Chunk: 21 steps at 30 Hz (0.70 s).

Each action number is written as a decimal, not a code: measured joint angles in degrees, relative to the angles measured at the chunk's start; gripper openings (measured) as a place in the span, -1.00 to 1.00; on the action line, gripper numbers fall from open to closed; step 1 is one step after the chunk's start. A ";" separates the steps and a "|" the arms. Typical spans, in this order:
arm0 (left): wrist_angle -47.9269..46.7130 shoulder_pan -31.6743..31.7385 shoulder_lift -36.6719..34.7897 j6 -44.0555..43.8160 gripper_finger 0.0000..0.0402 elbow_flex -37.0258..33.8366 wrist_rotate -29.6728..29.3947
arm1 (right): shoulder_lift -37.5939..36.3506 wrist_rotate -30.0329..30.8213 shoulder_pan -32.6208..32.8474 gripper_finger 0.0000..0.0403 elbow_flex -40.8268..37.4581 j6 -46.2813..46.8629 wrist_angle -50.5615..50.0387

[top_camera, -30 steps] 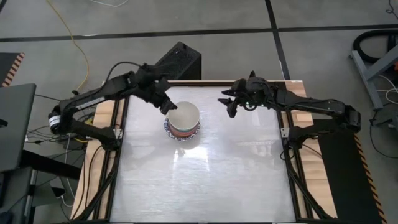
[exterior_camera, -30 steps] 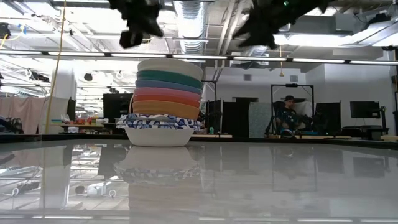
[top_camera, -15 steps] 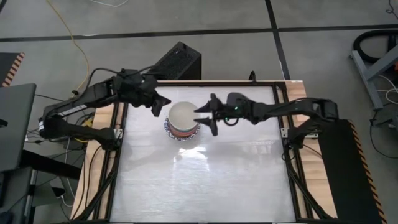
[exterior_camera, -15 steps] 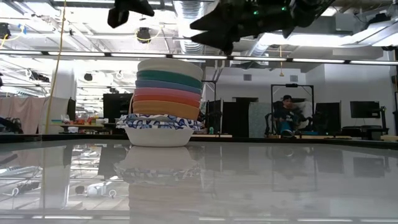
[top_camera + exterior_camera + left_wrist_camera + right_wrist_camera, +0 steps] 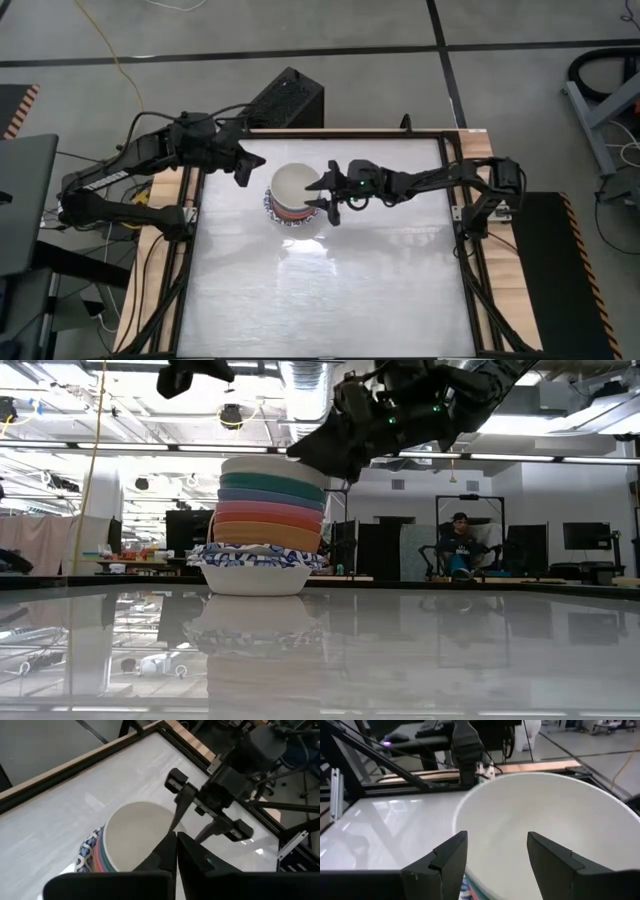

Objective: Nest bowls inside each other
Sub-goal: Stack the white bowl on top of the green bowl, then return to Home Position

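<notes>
The right gripper (image 5: 326,193) is seen with its 2 fingers (image 5: 547,862) partly open, nothing held between them, positioned at the right-hand rim of the bowl stack (image 5: 294,196); in the right wrist view the fingers are framed on either side of the near rim of the cream bowl (image 5: 545,825), and actual contact with the rim cannot be told. In the low view the right gripper (image 5: 325,453) is placed level with the top of the stack (image 5: 267,525), at its right edge. The left gripper (image 5: 247,164) is shut with nothing in it, held above the table (image 5: 330,290) just beyond the stack's left side, apart from the bowls; in the left wrist view its closed fingers (image 5: 172,857) are pressed together, with the cream bowl (image 5: 135,837) and the right gripper (image 5: 197,820) seen past them. The bowls are all nested in 1 stack, set on the far middle part of the table. From the bottom, as shown in the low view: white bowls with blue patterned rims (image 5: 258,567), then orange (image 5: 266,534), pink (image 5: 268,513), blue (image 5: 270,497), dark green (image 5: 274,483), and cream (image 5: 274,465) on top; the exact count of patterned bowls cannot be told. A seated person (image 5: 461,546) is visible in the room behind the table.
</notes>
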 joint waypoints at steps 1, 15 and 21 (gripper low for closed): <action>-0.28 0.00 -0.01 0.02 -1.00 0.02 -0.18 | 0.22 0.48 0.01 0.13 0.02 0.00 0.30; 2.34 0.48 -1.81 1.02 -1.00 -0.05 -0.45 | -9.47 2.29 -1.14 0.13 0.02 -0.54 4.34; 11.37 0.52 -6.62 2.91 -1.00 -0.03 -1.87 | -25.29 2.26 -4.43 0.13 0.11 -0.64 0.37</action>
